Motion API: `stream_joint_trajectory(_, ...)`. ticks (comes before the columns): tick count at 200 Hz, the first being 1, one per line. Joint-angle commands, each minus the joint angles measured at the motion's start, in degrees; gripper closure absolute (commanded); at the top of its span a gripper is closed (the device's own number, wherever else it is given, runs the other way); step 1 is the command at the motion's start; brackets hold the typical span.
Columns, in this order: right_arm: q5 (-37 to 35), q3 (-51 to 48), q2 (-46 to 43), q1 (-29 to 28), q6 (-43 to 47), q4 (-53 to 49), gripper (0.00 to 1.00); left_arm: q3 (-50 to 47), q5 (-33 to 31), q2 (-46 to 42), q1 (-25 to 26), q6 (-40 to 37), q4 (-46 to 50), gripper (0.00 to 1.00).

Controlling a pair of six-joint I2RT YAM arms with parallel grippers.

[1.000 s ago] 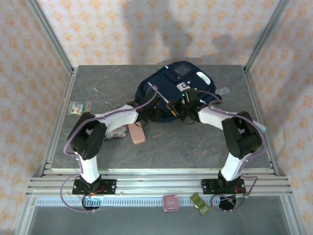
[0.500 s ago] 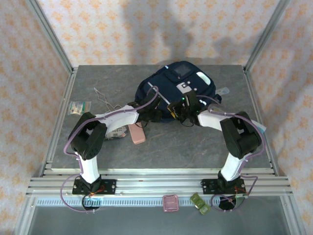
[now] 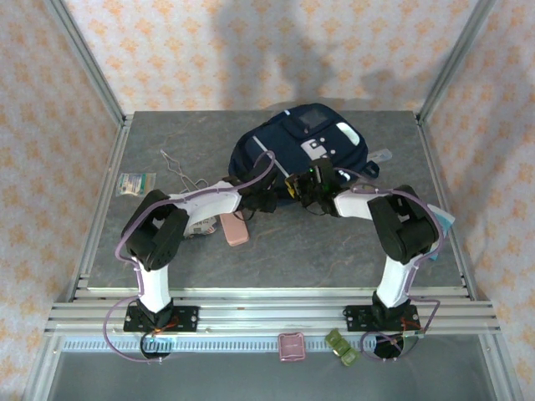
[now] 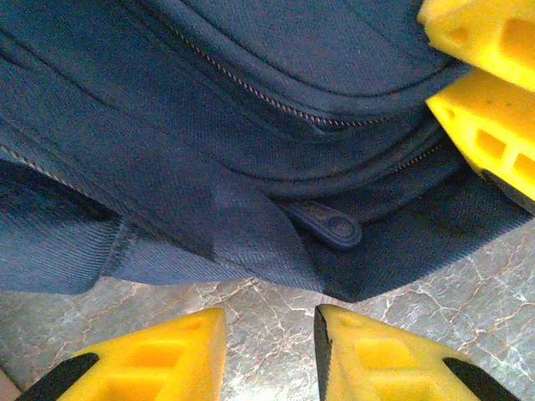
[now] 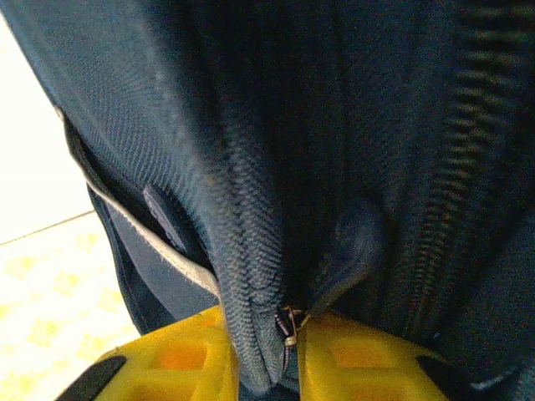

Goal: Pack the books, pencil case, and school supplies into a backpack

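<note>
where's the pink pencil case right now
In the top view, the pencil case lies on the table left of centre, on the near side of the left arm and the backpack.

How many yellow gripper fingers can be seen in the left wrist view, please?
4. Two belong to the left gripper, along the bottom edge; two belong to the right gripper, at the top right, pinching the navy backpack near its zipper.

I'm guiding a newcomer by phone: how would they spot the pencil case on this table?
Find the large navy blue backpack on the grey marbled table. Off its near left corner, beside the left arm, lies a small oblong case with rounded corners. It is plain pink, unlike the white printed packet next to it.
</note>
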State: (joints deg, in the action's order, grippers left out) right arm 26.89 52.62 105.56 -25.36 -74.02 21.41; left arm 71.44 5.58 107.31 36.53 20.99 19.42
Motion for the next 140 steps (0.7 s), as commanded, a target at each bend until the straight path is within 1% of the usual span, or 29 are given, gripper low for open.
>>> stream_joint_trajectory(1, -1.4, -0.7, 3.1, -0.1, -6.0, 2.0, 0.92, -0.4, 0.1, 0.3, 0.4, 0.1, -1.1, 0.65)
stream_joint_trajectory(11, -1.4, -1.3, 3.4, -0.1, -6.6, 3.3, 1.00, -0.4, -0.4, -0.2, 0.4, 0.0, -0.9, 0.65)
stream_joint_trajectory(33, -1.8, 0.6, 2.4, 0.0, -3.2, 1.7, 1.00, -1.2, -2.8, -3.0, 0.2, -0.2, -0.6, 0.65)
stream_joint_trajectory(88, -5.1, 6.6, -9.8, 0.0, 6.9, -3.4, 1.00, -3.3, -5.2, -15.0, -3.6, 0.0, -1.7, 0.61)
stream_joint_trajectory(108, -4.6, 7.6, -11.6, 0.1, 8.0, -3.5, 1.00, -3.0, -4.0, -16.9, -4.2, -0.7, -2.6, 0.60)
stream_joint_trajectory(126, -3.5, 7.8, -12.1, 0.1, 8.4, -2.2, 1.00, -2.8, -0.9, -17.1, -4.4, -1.0, -3.6, 0.57)
stream_joint_trajectory(140, -3.1, 8.0, -12.3, 0.1, 8.5, -1.8, 1.00, -2.6, 1.4, -16.6, -4.5, -1.4, -4.4, 0.50)
